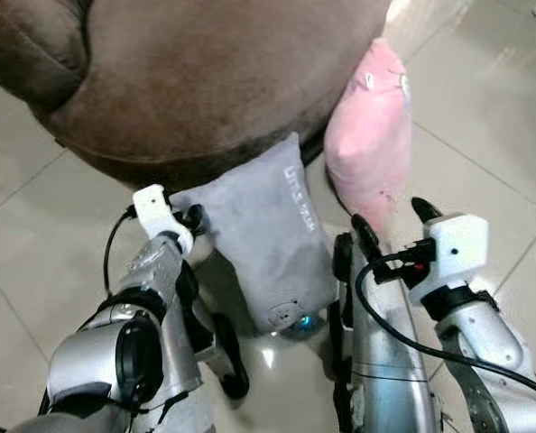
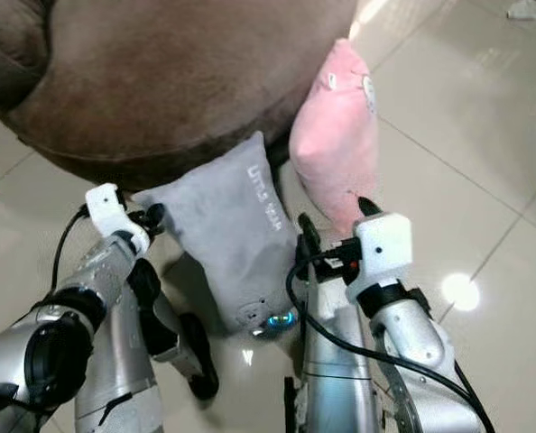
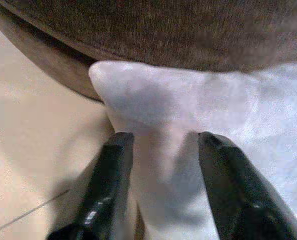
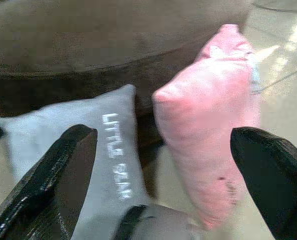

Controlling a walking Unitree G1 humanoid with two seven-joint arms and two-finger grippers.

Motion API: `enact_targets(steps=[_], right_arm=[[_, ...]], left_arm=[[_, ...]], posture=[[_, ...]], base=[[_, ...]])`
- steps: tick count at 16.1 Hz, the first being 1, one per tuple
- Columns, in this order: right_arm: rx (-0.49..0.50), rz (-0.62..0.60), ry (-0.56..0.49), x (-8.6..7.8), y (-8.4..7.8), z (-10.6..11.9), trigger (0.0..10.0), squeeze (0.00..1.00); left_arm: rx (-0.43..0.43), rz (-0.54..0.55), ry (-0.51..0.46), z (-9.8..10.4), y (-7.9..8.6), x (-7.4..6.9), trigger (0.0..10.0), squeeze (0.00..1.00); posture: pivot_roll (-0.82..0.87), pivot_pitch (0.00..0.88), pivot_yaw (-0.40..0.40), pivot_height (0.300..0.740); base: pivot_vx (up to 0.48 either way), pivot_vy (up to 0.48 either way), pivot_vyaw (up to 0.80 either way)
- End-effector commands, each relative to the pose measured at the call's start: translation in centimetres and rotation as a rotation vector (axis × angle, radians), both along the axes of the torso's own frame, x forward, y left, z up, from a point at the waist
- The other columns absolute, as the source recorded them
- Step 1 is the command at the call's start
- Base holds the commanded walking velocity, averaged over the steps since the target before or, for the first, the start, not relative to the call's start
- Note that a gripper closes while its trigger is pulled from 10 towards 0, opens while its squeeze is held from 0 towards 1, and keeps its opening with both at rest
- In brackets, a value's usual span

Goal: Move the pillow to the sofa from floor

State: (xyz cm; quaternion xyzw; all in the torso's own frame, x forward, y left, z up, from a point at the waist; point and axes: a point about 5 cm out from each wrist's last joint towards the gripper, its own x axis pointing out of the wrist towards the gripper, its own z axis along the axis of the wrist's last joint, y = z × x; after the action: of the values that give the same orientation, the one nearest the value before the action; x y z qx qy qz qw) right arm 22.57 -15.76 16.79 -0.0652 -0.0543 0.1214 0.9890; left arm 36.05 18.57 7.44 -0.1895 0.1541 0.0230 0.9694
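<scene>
A grey pillow with white lettering stands on the tiled floor and leans against the front of the brown sofa. A pink pillow stands upright just to its right, also against the sofa. My left gripper is at the grey pillow's upper left corner. In the left wrist view that gripper is open at the edge of the grey pillow. My right gripper is open wide in front of the pink pillow's lower part, and its fingers stand apart with nothing held.
The sofa's rounded seat overhangs both pillows. Glossy beige floor tiles stretch out to the right and to the left. My own legs and a black cable sit low in the head views.
</scene>
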Motion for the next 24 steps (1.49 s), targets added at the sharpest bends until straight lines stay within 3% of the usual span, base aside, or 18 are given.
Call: enact_targets(steps=[1, 2, 5, 9, 11, 14, 15, 19, 22, 23, 24], right_arm=[[-0.040, -0.070, 0.022, -0.3, -0.6, 0.1, 10.0, 0.00], [-0.038, -0.075, 0.024, -0.3, -0.7, 0.2, 10.0, 0.00], [0.012, -0.061, 0.037, -1.0, 0.3, 0.3, 10.0, 0.00], [0.003, -0.082, 0.052, -1.7, 0.1, 0.4, 10.0, 0.00], [0.003, -0.083, 0.055, -1.9, 0.1, 0.4, 10.0, 0.00], [-0.029, -0.083, 0.046, -1.9, 0.2, 0.5, 10.0, 0.00], [-0.045, -0.084, 0.044, -2.0, 0.3, 0.6, 10.0, 0.00], [-0.069, -0.091, 0.032, -2.0, 0.0, 0.8, 10.0, 0.00], [-0.076, -0.096, 0.028, -2.0, -0.1, 0.9, 10.0, 0.00], [-0.076, -0.095, 0.027, -2.0, 0.0, 0.9, 10.0, 0.00], [-0.076, -0.095, 0.026, -2.0, 0.0, 0.9, 10.0, 0.00]], left_arm=[[0.070, -0.012, 0.019, -1.0, 0.3, -0.7, 10.0, 1.00], [0.086, -0.024, 0.009, -0.8, 0.2, -0.6, 10.0, 0.00], [0.119, 0.031, -0.010, -0.4, 1.0, -0.5, 10.0, 0.00], [0.037, 0.142, -0.066, 0.6, 2.5, -0.2, 10.0, 0.00], [0.036, 0.145, -0.055, 0.5, 2.6, -0.3, 10.0, 0.00], [-0.009, 0.146, 0.052, -1.2, 1.9, -1.0, 10.0, 0.00], [-0.038, 0.090, 0.083, -1.9, 0.8, -1.3, 10.0, 0.00], [-0.230, 0.008, 0.079, -2.3, -1.3, -1.3, 10.0, 0.00], [-0.223, -0.075, 0.073, -2.2, -2.4, -1.2, 10.0, 0.00], [-0.231, -0.096, 0.063, -2.1, -2.5, -1.2, 8.5, 0.00], [-0.231, -0.111, 0.066, -2.2, -2.6, -1.3, 0.0, 0.00]], posture=[[-0.29, 0.474, 0.104, 0.467], [-0.29, 0.478, 0.102, 0.467], [-0.30, 0.468, 0.098, 0.452], [-0.31, 0.477, 0.099, 0.407], [-0.31, 0.473, 0.099, 0.392], [-0.31, 0.475, 0.093, 0.372], [-0.32, 0.476, 0.093, 0.372], [-0.33, 0.473, 0.088, 0.372], [-0.32, 0.472, 0.086, 0.372], [-0.32, 0.471, 0.086, 0.372], [-0.32, 0.470, 0.086, 0.372]], base=[[0.000, 0.000, 0.00], [0.000, 0.000, 0.00], [0.000, 0.000, 0.00], [0.000, 0.000, 0.00], [0.000, 0.000, 0.00], [0.000, 0.000, 0.00], [0.000, 0.000, 0.00], [0.000, 0.000, 0.00], [0.000, 0.000, 0.00], [0.000, 0.000, 0.00], [0.000, 0.000, 0.00]])
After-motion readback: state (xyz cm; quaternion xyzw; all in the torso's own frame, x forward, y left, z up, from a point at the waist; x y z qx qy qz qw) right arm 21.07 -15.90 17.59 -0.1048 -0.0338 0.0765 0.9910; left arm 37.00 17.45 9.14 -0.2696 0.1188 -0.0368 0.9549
